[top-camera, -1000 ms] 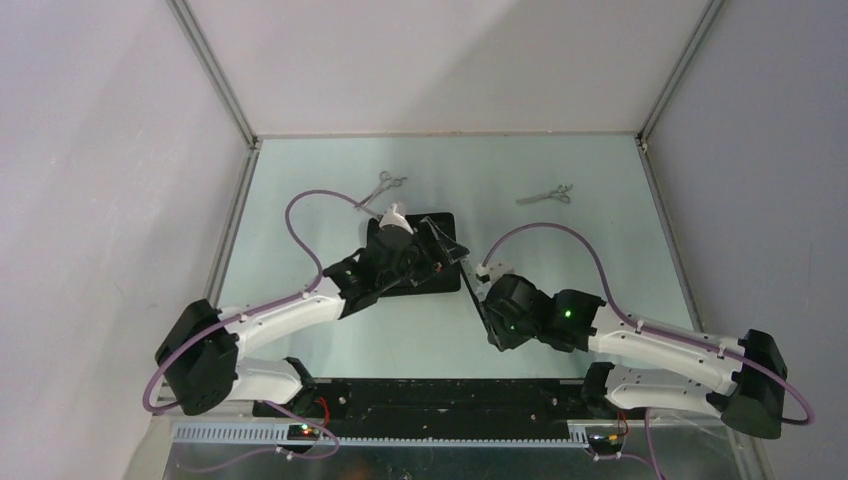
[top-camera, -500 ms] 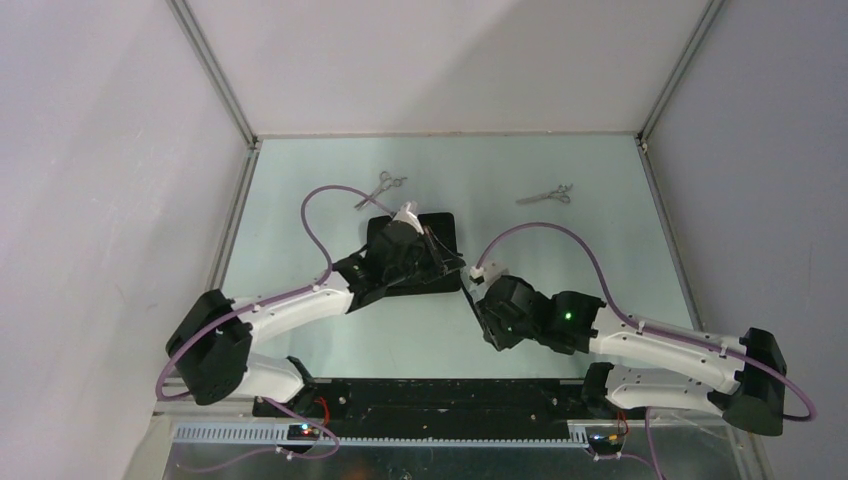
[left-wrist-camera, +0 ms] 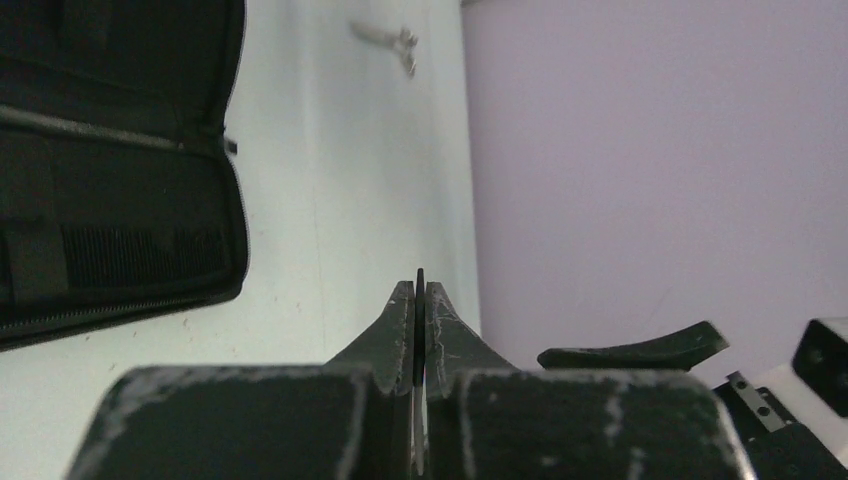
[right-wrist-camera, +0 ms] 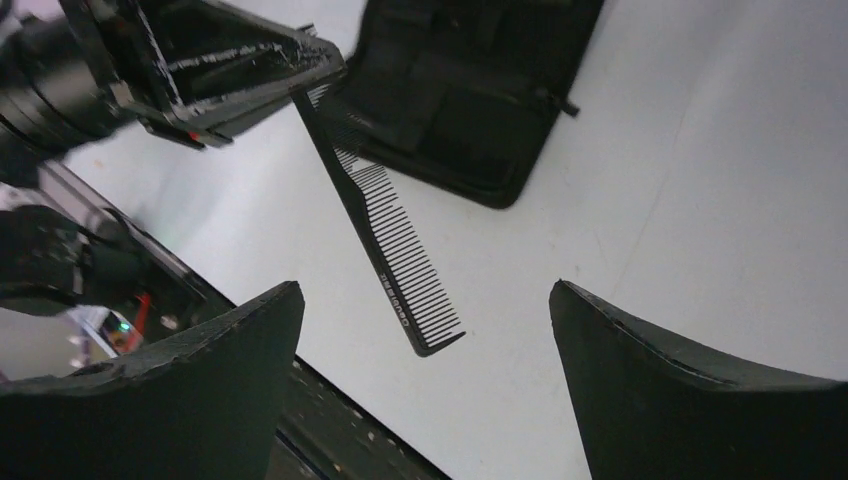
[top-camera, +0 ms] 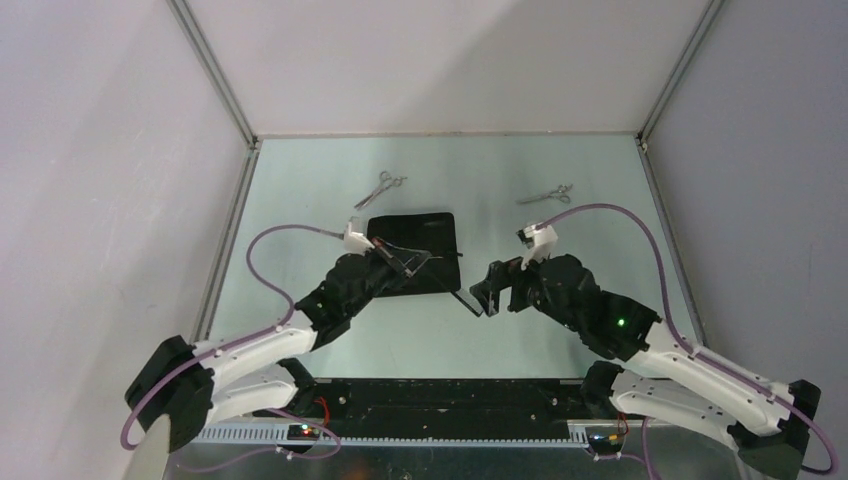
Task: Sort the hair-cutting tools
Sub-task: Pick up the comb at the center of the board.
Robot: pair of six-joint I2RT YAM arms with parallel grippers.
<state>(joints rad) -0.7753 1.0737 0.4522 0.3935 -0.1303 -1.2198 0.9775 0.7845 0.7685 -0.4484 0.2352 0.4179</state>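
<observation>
Robot lab test cell, not home or shop.
- Plain pale wall panels (top-camera: 440,60) closed in left, right and far sides, joined by aluminium struts (top-camera: 215,75).
- Pale green table (top-camera: 522,322) served as bench.
- Left arm (top-camera: 260,345) and right arm (top-camera: 690,365) were bolted to black base plate (top-camera: 450,395) at near edge.
- Purple cables (top-camera: 600,207) looped from wrists.
- Slotted cable duct (top-camera: 230,432) ran along near edge.
- Green status light (top-camera: 622,322) glowed on right arm.
- Far left scissors (top-camera: 381,187), far right scissors (top-camera: 548,195) and zip case (top-camera: 430,232) lay loose on table.
</observation>
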